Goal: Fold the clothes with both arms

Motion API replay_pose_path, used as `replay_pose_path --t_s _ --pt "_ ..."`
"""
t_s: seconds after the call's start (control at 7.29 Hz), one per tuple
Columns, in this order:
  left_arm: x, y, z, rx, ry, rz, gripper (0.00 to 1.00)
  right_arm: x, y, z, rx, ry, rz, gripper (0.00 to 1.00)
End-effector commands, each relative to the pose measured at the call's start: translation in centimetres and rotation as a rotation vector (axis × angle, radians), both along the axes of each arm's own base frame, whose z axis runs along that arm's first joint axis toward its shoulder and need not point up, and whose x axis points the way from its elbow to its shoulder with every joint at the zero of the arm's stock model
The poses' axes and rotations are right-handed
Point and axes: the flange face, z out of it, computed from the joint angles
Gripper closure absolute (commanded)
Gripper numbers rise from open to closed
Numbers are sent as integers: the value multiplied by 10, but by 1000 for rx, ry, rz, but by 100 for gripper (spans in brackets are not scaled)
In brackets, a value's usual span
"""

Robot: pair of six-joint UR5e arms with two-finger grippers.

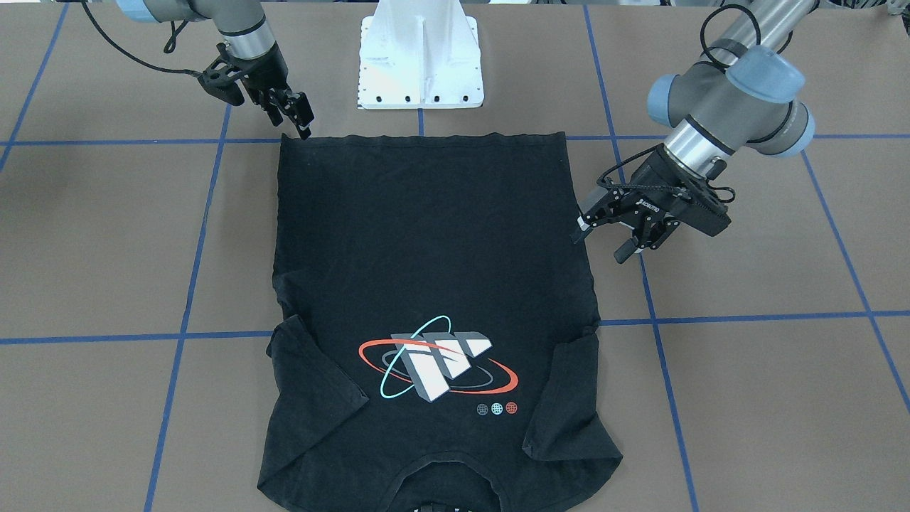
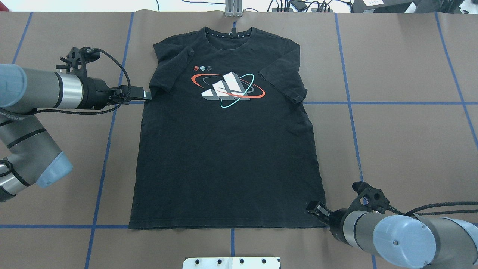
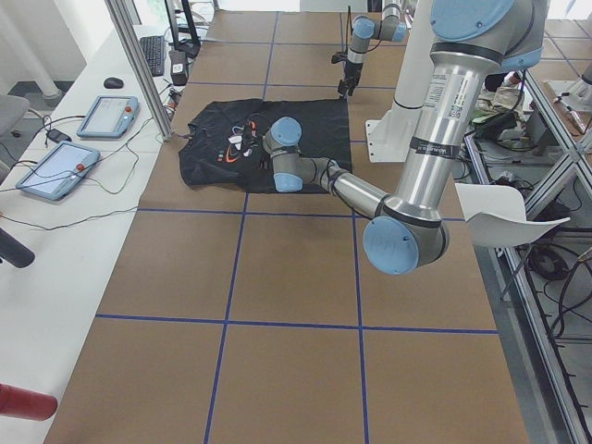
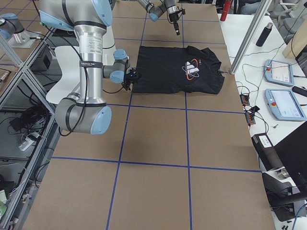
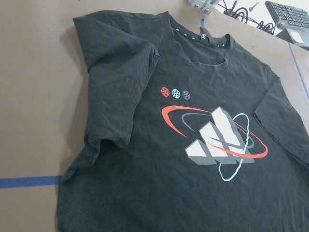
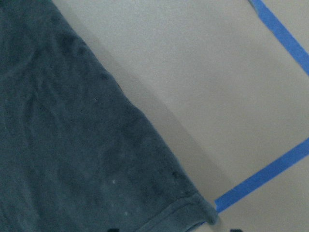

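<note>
The black T-shirt lies flat and face up on the brown table, logo showing and neck on the far side from the robot. My left gripper is raised at the shirt's left side edge, just below the sleeve. In the front-facing view it looks open and empty. My right gripper is at the hem's right corner, also seen in the front-facing view. In the right wrist view the hem corner lies between two spread fingertips. Nothing is gripped.
The white base mount stands just behind the hem. Blue tape lines cross the table. A side bench with tablets and a metal post lies beyond the neck end.
</note>
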Motion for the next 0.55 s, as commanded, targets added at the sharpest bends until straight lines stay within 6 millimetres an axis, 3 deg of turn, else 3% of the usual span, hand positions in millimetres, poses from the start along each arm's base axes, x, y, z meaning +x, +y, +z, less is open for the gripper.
replay_pose_path --t_s 0.0,0.41 --pt "-2 -3 -1 8 -4 -43 0 -5 2 3 -1 5 -7 19" --pt "-1 -3 2 4 -9 -43 0 -4 -8 13 18 33 15 23"
